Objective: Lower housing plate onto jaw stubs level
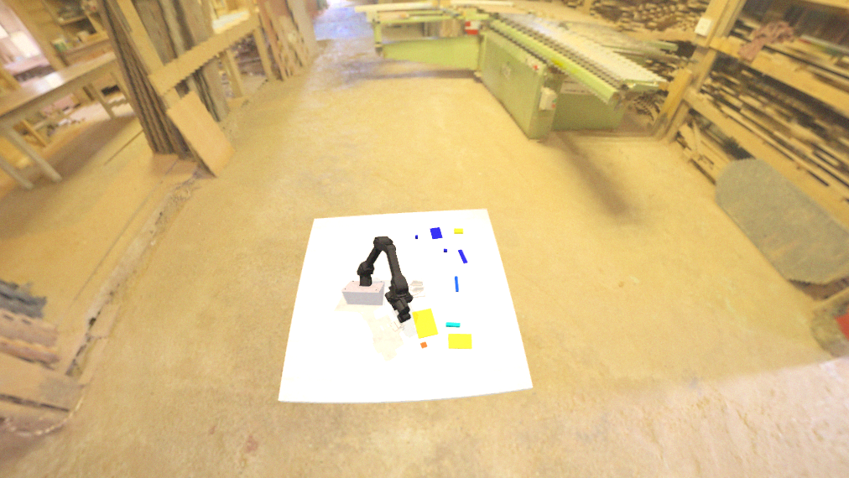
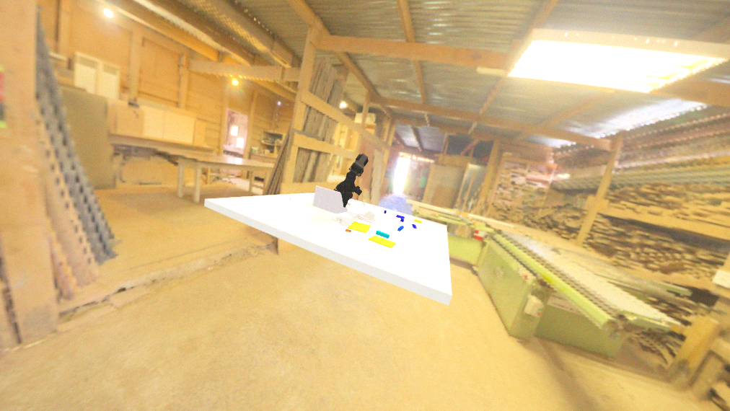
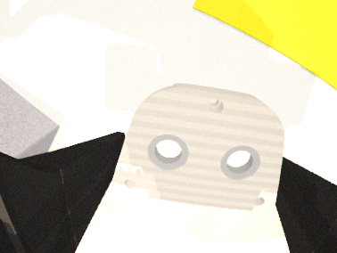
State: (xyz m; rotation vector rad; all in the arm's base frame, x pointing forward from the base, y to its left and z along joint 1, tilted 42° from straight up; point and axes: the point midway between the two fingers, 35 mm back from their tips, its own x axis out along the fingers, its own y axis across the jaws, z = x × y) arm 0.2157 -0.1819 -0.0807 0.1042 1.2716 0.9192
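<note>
The housing plate [image 3: 205,129], pale and ribbed with two grey-rimmed round holes and a small upper hole, lies between the black fingers in the wrist view. My gripper [image 3: 198,151] [image 1: 404,319] [image 2: 345,205] is shut on it and holds it above the table. A small pale toothed edge [image 3: 129,169] shows at the plate's lower left. A pale part [image 1: 417,288] [image 2: 364,215] lies on the table beside the arm; another faint pale shape [image 1: 397,325] [image 2: 340,219] lies under the gripper. I cannot tell from these which are the jaws, stubs or pins.
The white table [image 1: 332,380] [image 2: 408,270] carries the grey base box [image 1: 363,294] [image 2: 328,199]. A yellow sheet [image 1: 425,323] [image 2: 359,226] [image 3: 308,36], another yellow sheet [image 1: 460,340] [image 2: 382,241], a cyan bar [image 1: 452,324] [image 2: 382,234] and an orange block [image 1: 423,345] [image 2: 348,231] lie near. Several blue pieces lie farther back.
</note>
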